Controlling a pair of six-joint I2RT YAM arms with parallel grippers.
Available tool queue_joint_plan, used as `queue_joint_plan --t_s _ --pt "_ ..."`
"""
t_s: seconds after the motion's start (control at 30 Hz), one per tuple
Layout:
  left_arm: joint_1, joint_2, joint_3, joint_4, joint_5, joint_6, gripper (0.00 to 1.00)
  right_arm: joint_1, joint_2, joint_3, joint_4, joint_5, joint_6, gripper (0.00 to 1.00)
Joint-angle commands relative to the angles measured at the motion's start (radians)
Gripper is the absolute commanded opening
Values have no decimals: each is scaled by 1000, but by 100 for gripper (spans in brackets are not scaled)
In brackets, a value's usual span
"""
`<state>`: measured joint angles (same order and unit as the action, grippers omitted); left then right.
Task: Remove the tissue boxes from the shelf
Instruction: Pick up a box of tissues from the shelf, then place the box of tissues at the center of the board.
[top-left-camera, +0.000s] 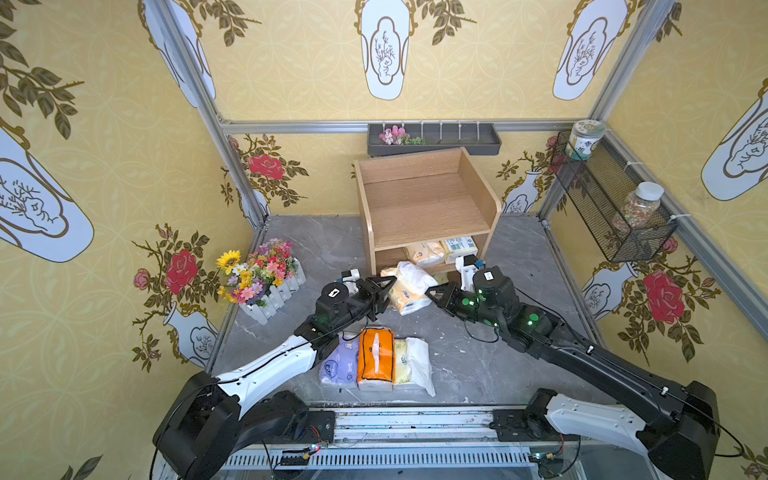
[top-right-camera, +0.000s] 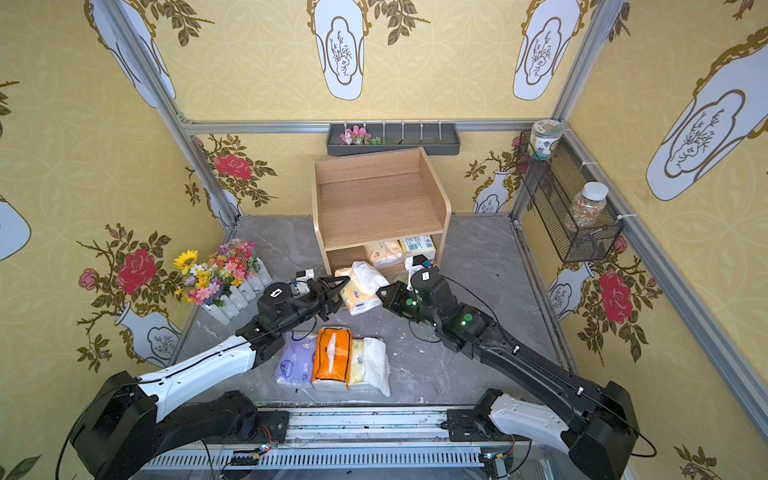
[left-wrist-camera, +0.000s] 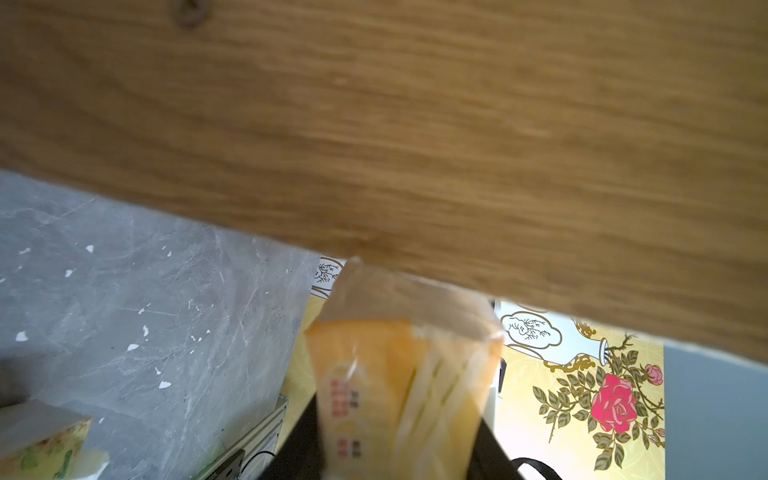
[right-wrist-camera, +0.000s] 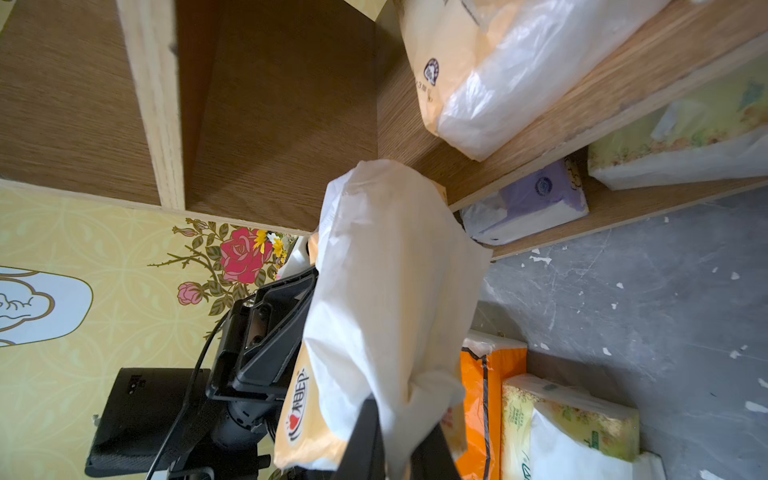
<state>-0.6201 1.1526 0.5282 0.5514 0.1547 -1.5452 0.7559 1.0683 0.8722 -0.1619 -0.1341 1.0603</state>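
our right gripper (top-left-camera: 432, 294) pinches shut on the loose white wrap of a cream-orange tissue pack (top-left-camera: 409, 291). our left gripper (top-left-camera: 384, 298) is closing on the opposite end. the pack hangs between us, just in front of the shelf (top-left-camera: 424, 199), where more packs (top-left-camera: 424, 253) lie on the lower tiers.

Bright, even light, soft shadows; wide-angle bowing at top-view edges; shelf (left-wrist-camera: 374, 124) blurry in left wrist view.
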Motion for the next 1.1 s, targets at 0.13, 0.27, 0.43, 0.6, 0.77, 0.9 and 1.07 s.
queue_joint_plan --t_s 0.13,0.27,0.43,0.6,0.77,0.9,1.07 --pt "-18 30 29 25 -1 61 32 1 1 83 -206 -50 -81 19" --pt "-46 24 24 15 -32 72 27 -1 -10 126 -320 -18 -122 59" --pt "-93 26 27 -33 -57 110 26 -19 -21 222 -507 54 -225 69" --pt "-157 28 22 -77 -83 146 26 -51 8 362 -682 63 -365 78" --pt "-245 75 58 -123 -90 192 25 -94 23 451 -796 80 -442 79" --pt "-332 143 124 -201 -95 239 23 -138 6 456 -797 76 -447 79" --pt "-408 226 169 -228 -87 229 23 -144 -12 435 -778 54 -432 90"
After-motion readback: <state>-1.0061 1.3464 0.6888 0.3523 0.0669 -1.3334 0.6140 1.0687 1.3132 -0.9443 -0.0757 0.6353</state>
